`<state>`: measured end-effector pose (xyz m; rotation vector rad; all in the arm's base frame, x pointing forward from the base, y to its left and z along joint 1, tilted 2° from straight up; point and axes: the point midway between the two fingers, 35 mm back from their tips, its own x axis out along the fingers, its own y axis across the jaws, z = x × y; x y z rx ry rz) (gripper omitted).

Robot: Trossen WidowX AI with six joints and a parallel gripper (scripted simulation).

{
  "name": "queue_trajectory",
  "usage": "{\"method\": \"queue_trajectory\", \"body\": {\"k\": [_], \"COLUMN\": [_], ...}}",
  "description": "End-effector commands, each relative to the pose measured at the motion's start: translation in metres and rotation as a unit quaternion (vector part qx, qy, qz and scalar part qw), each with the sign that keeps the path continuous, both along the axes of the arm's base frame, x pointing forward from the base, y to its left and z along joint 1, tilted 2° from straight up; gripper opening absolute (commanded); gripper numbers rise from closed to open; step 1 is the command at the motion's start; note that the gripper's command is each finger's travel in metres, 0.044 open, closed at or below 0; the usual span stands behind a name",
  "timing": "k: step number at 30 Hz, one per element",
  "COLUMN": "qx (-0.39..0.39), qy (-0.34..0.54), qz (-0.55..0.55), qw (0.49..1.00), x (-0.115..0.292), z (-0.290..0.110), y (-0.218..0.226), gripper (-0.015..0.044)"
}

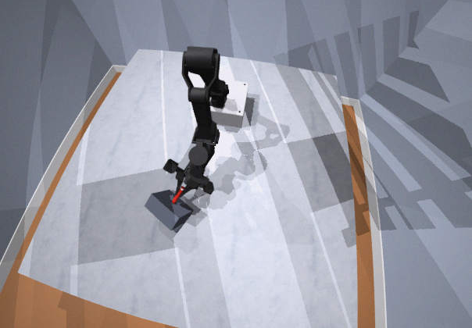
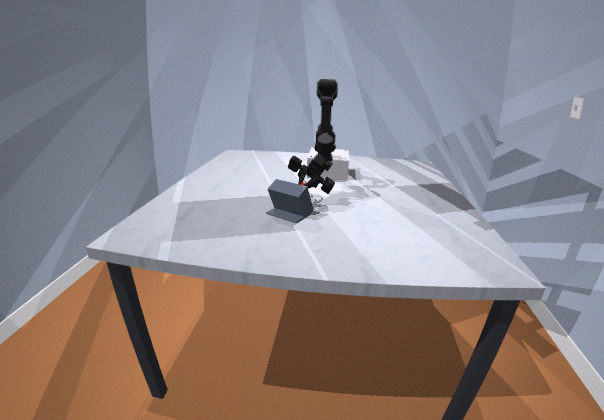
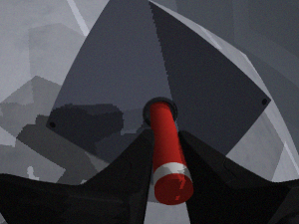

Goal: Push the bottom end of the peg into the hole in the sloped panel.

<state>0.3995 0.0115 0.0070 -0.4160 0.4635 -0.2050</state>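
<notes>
Wrist view showed the gripper (image 3: pixel 165 160) clamped on the red peg (image 3: pixel 166 147), whose far end sat in the hole (image 3: pixel 158 104) of the sloped panel (image 3: pixel 120 55) on the table (image 2: pixel 400 246).

1. A pale marbled tabletop (image 2: pixel 380 261) crossed by bands of light and shadow stands on dark legs (image 2: pixel 137 331).
2. The floor (image 2: pixel 75 366) below is orange-brown.
3. A white skirting board (image 1: pixel 375 215) runs along the foot of the grey walls (image 2: pixel 75 91).
4. A small white wall plate (image 2: pixel 577 108) is fixed on the right-hand wall.
</notes>
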Motion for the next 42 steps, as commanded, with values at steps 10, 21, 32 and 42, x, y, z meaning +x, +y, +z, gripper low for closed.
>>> {"method": "queue_trajectory", "body": {"k": [10, 21, 32, 42], "qx": [0.000, 0.000, 0.000, 0.000], "qy": [-0.003, -0.003, -0.003, -0.003], "qz": [0.002, 0.002, 0.000, 0.000], "qw": [1.000, 1.000, 1.000, 1.000], "x": [0.007, 0.012, 0.012, 0.012], "z": [-0.001, -0.002, -0.003, -0.003], "y": [-0.001, -0.002, -0.003, -0.003], "gripper": [0.0000, 0.0000, 0.0000, 0.0131]}}
